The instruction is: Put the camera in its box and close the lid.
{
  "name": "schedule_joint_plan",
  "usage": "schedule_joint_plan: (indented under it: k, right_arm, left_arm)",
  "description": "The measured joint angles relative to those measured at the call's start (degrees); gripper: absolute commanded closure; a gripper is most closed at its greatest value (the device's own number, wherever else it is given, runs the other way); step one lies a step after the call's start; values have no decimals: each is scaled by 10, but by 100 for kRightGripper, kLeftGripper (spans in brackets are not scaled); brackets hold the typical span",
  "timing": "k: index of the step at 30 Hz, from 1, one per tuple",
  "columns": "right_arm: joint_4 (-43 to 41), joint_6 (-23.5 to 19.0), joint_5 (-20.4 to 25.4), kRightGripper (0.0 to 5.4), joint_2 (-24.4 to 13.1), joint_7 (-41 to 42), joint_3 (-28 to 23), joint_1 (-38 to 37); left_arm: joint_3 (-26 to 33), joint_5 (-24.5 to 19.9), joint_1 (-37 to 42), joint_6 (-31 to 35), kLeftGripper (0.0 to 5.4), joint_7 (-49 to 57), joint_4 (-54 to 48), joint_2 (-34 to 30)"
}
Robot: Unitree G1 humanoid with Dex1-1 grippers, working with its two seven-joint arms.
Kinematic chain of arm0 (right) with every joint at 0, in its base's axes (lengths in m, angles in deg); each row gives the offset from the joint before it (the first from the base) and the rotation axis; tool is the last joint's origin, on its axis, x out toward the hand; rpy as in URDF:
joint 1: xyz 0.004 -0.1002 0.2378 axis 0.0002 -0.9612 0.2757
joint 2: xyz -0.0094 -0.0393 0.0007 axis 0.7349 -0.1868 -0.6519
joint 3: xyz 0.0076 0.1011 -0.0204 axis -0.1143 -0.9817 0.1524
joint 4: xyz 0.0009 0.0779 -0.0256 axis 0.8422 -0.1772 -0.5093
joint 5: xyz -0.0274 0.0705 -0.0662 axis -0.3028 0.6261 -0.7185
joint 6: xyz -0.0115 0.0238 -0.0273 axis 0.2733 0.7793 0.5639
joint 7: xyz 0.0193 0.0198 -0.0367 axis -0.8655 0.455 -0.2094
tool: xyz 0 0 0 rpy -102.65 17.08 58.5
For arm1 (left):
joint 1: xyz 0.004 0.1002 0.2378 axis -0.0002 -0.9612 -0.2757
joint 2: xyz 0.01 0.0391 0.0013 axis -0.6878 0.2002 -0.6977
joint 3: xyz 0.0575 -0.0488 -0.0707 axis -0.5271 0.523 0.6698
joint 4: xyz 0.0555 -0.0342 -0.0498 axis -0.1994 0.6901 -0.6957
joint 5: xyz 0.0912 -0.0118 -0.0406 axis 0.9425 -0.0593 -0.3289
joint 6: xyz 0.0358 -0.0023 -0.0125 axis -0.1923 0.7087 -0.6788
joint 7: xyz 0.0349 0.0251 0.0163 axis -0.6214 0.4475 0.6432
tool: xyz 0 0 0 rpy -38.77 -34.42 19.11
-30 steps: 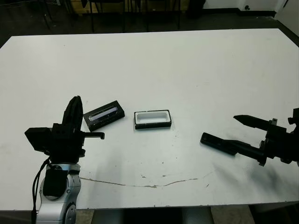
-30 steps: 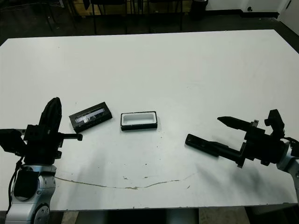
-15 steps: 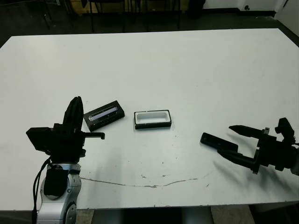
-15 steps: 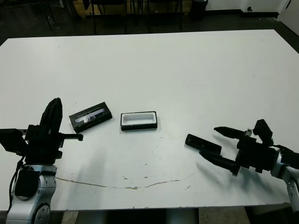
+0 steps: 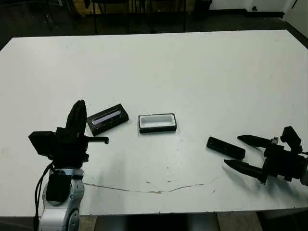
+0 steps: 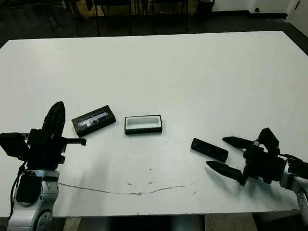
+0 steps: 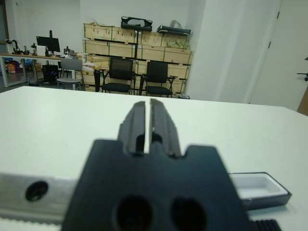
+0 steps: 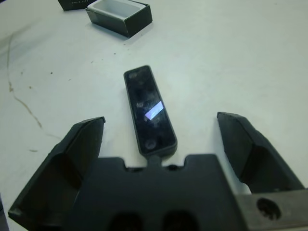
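Observation:
The camera (image 5: 225,147), a slim black bar, lies flat on the white table at the right. My right gripper (image 5: 232,151) is open, and its two fingers (image 8: 79,144) stand apart on either side of the camera's (image 8: 149,110) near end without touching it. The box (image 5: 157,122), black outside and white-lined, sits open and empty near the table's middle. To its left lies the lid (image 5: 108,118), a flat black piece with a glossy stripe. My left gripper (image 7: 147,108) is shut on nothing and points upward just left of the lid.
A thin brownish crack or stain (image 5: 154,190) runs along the table near its front edge. Chairs (image 7: 118,74) and stacked crates (image 7: 137,45) stand beyond the table's far side.
My right gripper has come down toward the table, so its fingers now flank the camera's end. The camera, box, lid and left arm have stayed put.

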Motion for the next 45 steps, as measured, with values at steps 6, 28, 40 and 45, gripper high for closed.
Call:
schedule_joint_plan:
  k: [6, 28, 40, 45]
  right_arm:
    - [-8, 0, -13, 2, -1, -18, 0, -9]
    - [-44, 36, -23, 272, -10, -2, 2, -19]
    - [15, 112, -30, 495, -6, 31, 4, -8]
    - [20, 119, -50, 539, -26, 38, 11, 1]
  left_arm:
    - [-2, 2, 0, 0, 540, 0, 2, 0]
    - [-3, 3, 1, -2, 540, 0, 6, 1]
    - [-3, 0, 1, -3, 540, 0, 5, 1]
    - [-3, 2, 2, -3, 540, 1, 5, 1]
